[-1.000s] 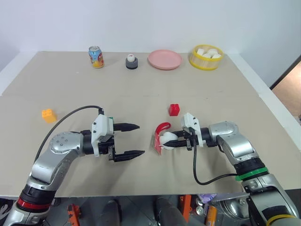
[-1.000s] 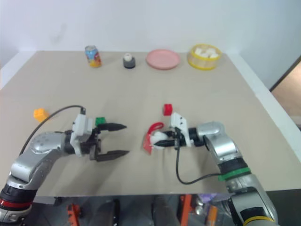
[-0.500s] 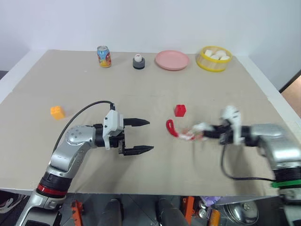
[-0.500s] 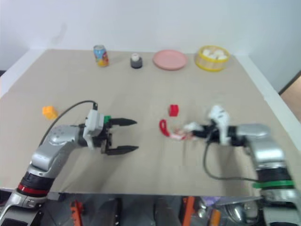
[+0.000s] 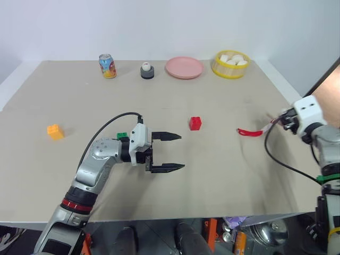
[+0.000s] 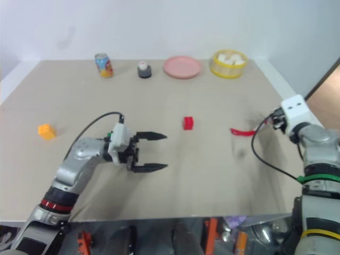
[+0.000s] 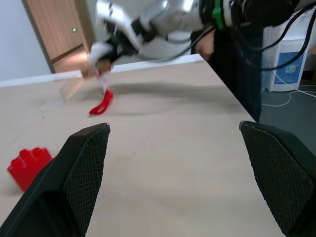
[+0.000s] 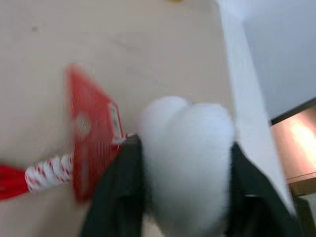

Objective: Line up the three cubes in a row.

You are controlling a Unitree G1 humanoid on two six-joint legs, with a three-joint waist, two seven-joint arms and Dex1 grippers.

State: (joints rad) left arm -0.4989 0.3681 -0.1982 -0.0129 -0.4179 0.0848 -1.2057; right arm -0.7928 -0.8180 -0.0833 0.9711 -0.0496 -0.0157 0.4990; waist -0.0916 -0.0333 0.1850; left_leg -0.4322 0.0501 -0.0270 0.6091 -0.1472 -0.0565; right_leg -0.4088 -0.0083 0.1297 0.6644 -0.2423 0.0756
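The red cube (image 5: 195,123) sat near the middle of the desk (image 5: 223,175). The left claw (image 5: 171,152) hung level just to the left of it and nearer the robot, its fingers spread wide and empty. The green cube (image 5: 122,136) peeked out behind that arm, farther left of the red cube, and the orange-yellow cube (image 5: 54,130) lay well beyond it, near the desk's left edge. Far right of the red cube, the right claw (image 8: 182,197) seemed, through blur, to be clamped around the white plush toy (image 8: 190,148), whose red tag (image 8: 94,133) and red loop (image 5: 249,132) trailed toward the red cube.
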